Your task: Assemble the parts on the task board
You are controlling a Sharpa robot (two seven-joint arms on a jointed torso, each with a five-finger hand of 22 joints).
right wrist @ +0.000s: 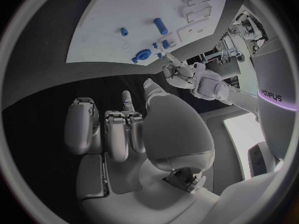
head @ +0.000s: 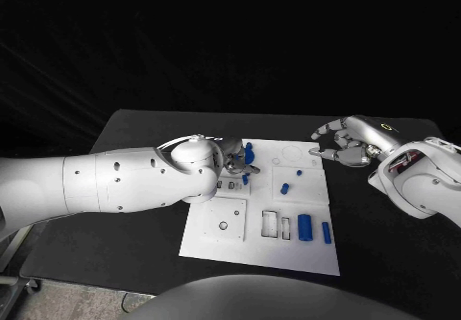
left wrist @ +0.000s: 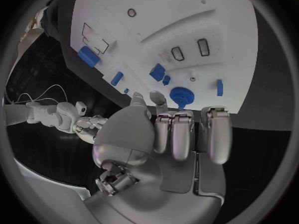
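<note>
Task board: white plate lying flat in the middle of the black table, its long axis running from the robot's side to the far side.
Left hand: over the far left part of the board, reached across from the left arm. In the left wrist view its fingers curl downward side by side, and a blue gear sits just past the fingertips. Whether the fingers pinch the gear or only touch it cannot be told.
Blue gear, head view: a blue piece shows at the left hand's fingers, at the far left of the board; its facing cannot be told here.
Right hand: above the table just beside the board's far right corner, fingers curled partway in and apart from one another, nothing between them. In the right wrist view the fingers are bent in with nothing in them.
Large blue cylinder: lying on its side on the near right part of the board, long axis pointing from near to far.
Slim blue bar: just beside the cylinder on its right, parallel to it.
Short blue peg: standing upright on the raised panel at mid-board.
Small blue peg: farther on the same panel, too small to give its axis.
Rectangular slots: two, left of the large cylinder, long axes near to far.
</note>
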